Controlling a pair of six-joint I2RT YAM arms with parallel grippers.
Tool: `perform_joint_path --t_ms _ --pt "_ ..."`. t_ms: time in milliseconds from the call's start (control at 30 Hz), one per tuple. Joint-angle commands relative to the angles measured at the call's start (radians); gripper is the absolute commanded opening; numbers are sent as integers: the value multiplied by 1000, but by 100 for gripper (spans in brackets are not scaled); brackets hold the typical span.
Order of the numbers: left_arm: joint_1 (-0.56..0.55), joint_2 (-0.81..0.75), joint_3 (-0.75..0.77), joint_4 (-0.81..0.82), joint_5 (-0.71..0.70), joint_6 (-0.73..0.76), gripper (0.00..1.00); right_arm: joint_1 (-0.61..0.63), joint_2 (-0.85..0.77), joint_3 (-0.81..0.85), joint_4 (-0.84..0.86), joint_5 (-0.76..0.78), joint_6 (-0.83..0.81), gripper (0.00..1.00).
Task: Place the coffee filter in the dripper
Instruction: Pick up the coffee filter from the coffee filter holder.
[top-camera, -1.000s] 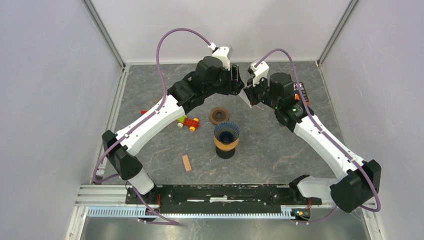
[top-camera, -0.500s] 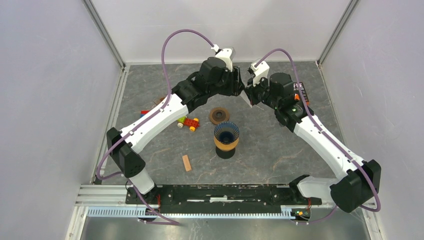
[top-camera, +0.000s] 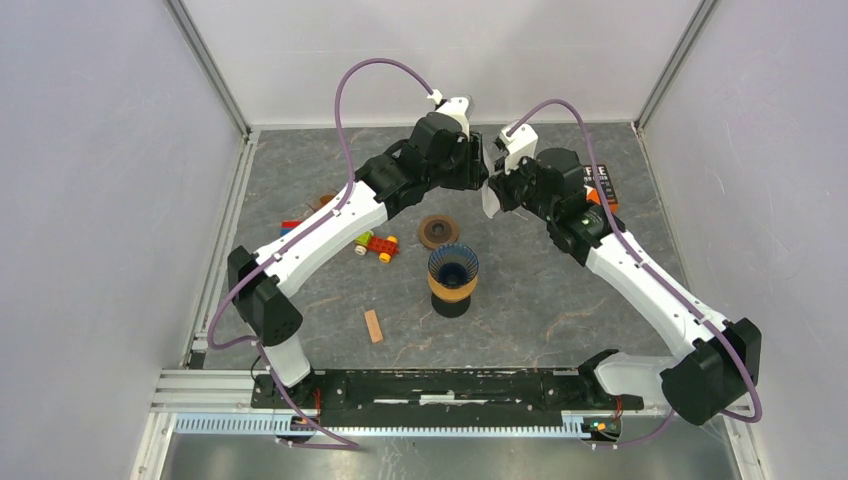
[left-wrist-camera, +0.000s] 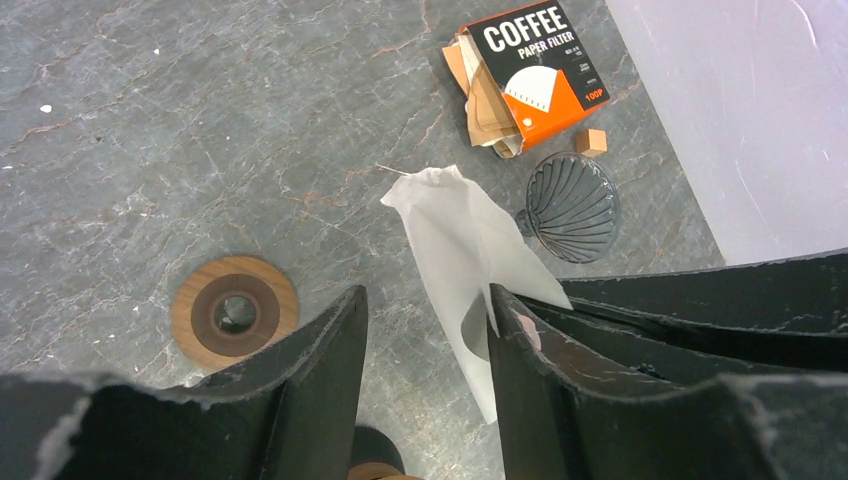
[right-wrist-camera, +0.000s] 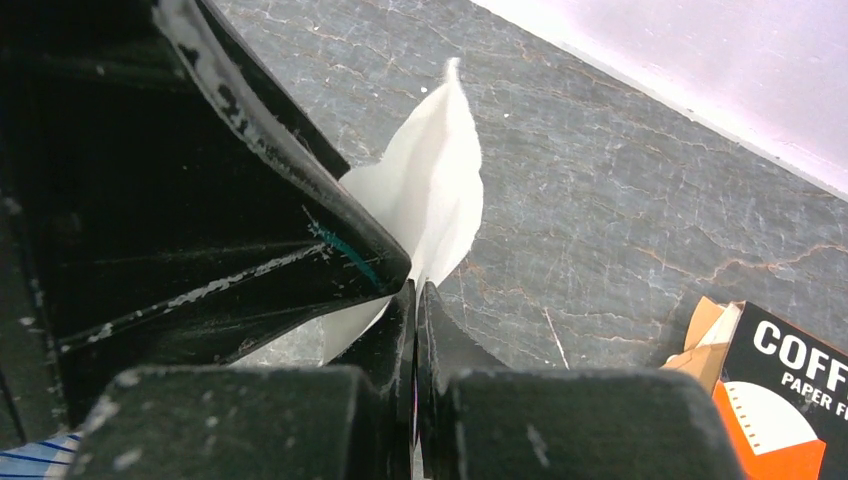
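Honestly, this looks about midway: the filter is picked up but nowhere near delivered. The right gripper is clamped fully closed on the coffee filter, pinching it by one edge so the white paper fans out in the air at the far end of the table, between the two wrists. The left gripper hangs right next to it with its jaws partly apart and nothing gripped. From its own camera the paper sits in the gap and seems to brush one finger, though I can't tell if it really touches. My guess is it's there to help spread the cone open or to take it over. So what's done is that the filter's out of the coffee filter box and off the table. What's left is basically everything else. There's a ribbed glass dripper just beside the box, with no paper in it, and a second ribbed cone on a tan base standing mid-table, also bare. Which one is the target I can't say. Either way the filter needs carrying over, opening up and seating inside.
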Motion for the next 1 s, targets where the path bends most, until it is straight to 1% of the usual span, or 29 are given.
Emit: perform_joint_path --t_ms 0,133,200,267,333,533,633,667,967 --pt "3 4 51 14 -40 -14 53 14 -28 -8 44 38 -3 0" --pt "3 4 49 18 -34 -14 50 21 -25 -7 40 81 -11 0" --pt "3 2 45 22 -26 -11 46 24 -26 -7 40 82 -14 0" --pt "3 -2 43 24 -27 -2 37 25 -27 -7 40 82 -14 0" --pt "3 -6 34 30 -26 6 31 24 -27 -7 39 82 -13 0" --pt "3 -17 2 56 -25 42 20 25 -32 -3 39 82 -11 0" --pt "3 -19 -1 62 -17 59 6 24 -37 0 37 82 -14 0" --pt "3 -22 -1 62 -16 64 2 25 -39 1 36 100 -16 0" --pt "3 -77 -63 98 -20 146 2 17 -42 8 32 152 -27 0"
